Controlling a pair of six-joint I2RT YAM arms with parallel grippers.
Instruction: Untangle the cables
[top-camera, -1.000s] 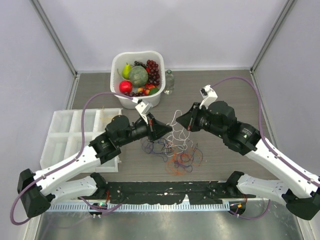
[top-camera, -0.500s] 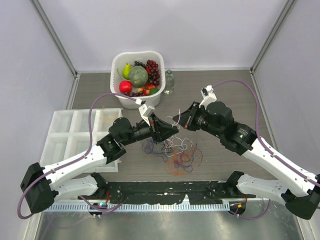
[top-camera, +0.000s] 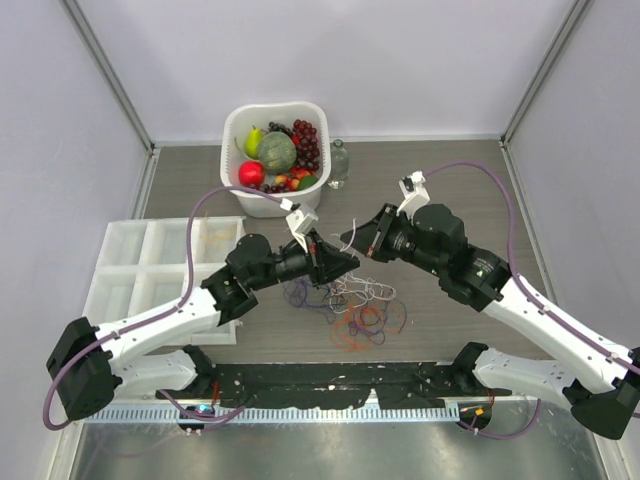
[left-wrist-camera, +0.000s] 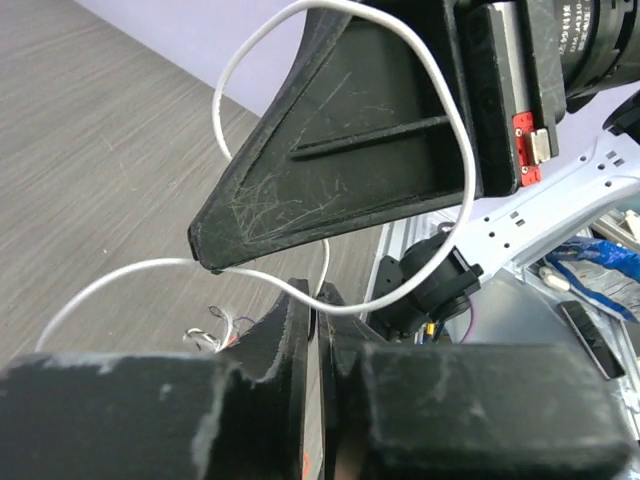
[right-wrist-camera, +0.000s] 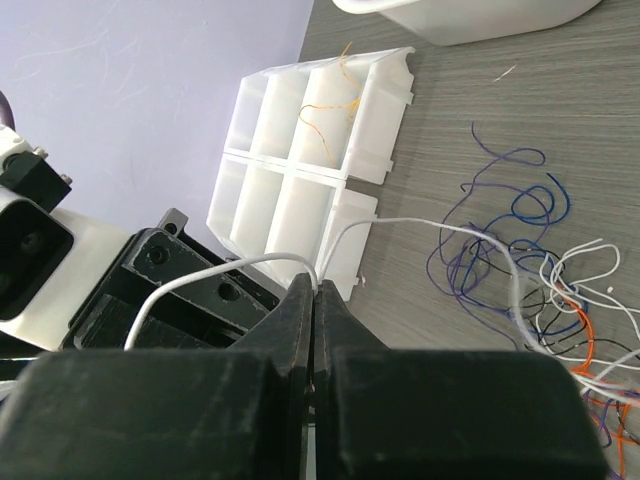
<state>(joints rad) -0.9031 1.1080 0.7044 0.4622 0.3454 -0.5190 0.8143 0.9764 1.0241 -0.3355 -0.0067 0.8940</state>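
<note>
Grey wood table (top-camera: 450, 170): cables (top-camera: 355, 305) bunched mid-table between my arms. My right gripper (right-wrist-camera: 315, 288) is clamped on white cable (right-wrist-camera: 400, 220). My left gripper (left-wrist-camera: 318, 300) has jaws a slit apart, same cable passing at its tips.

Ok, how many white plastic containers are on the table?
2: a basket of fruit at the back, and a divided tray at the left edge, partly covered by the left arm. No others show.

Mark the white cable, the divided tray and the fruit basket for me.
white cable (left-wrist-camera: 120, 272), left wrist view, its free left stretch.
divided tray (top-camera: 125, 245), top view, back-left compartment floor.
fruit basket (top-camera: 255, 203), top view, front wall.
</note>
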